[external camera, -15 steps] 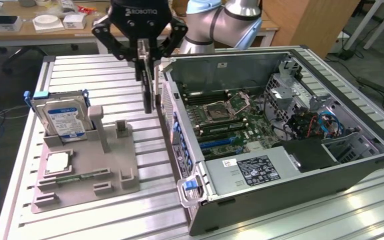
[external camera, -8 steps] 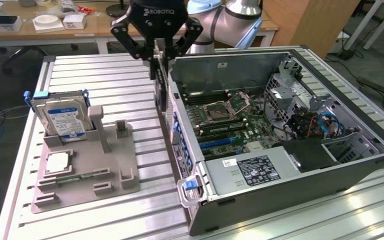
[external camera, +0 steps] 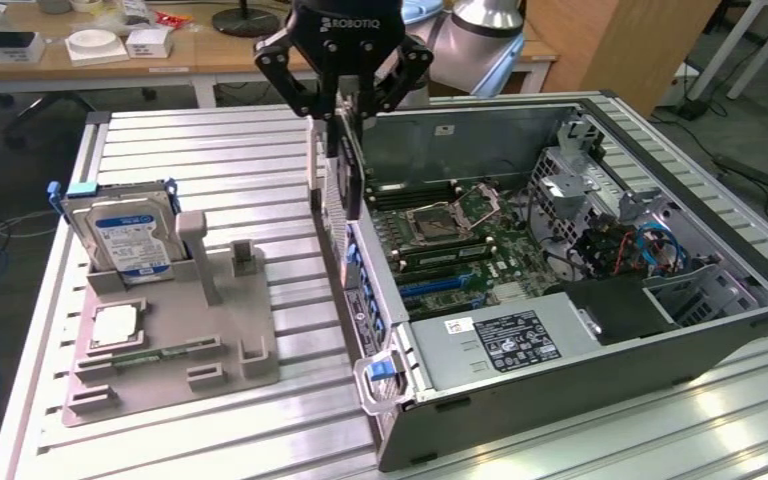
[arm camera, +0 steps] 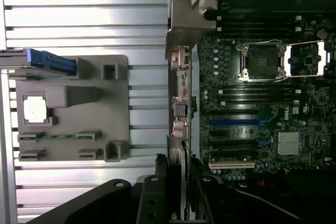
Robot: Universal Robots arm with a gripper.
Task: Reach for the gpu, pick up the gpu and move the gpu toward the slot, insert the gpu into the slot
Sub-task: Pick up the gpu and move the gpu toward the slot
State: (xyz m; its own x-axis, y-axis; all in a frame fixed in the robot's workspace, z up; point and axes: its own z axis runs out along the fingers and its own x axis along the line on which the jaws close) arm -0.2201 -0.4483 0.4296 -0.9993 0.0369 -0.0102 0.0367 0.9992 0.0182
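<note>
The gpu (external camera: 344, 180) is a thin dark card. It hangs upright, edge-on, in my gripper (external camera: 347, 108), whose black fingers are shut on its upper edge. The card hovers above the open computer case's (external camera: 704, 340) wall on the exterior view's left, just over the motherboard's edge. In the wrist view the gpu (arm camera: 176, 156) runs as a narrow strip out from between the fingers of my gripper (arm camera: 178, 198), beside the board's rear ports. The expansion slots (external camera: 438, 287) lie on the motherboard below; among them are a blue slot (arm camera: 239, 122) and a white slot (arm camera: 231, 165).
A grey holder (external camera: 224, 340) on the slatted aluminium table (external camera: 197, 160) carries a blue-labelled hard drive (external camera: 124, 235), a square silver chip (external camera: 115, 325) and a memory stick. Inside the case are the open processor socket (arm camera: 261, 61), cables and a power supply (external camera: 518, 340).
</note>
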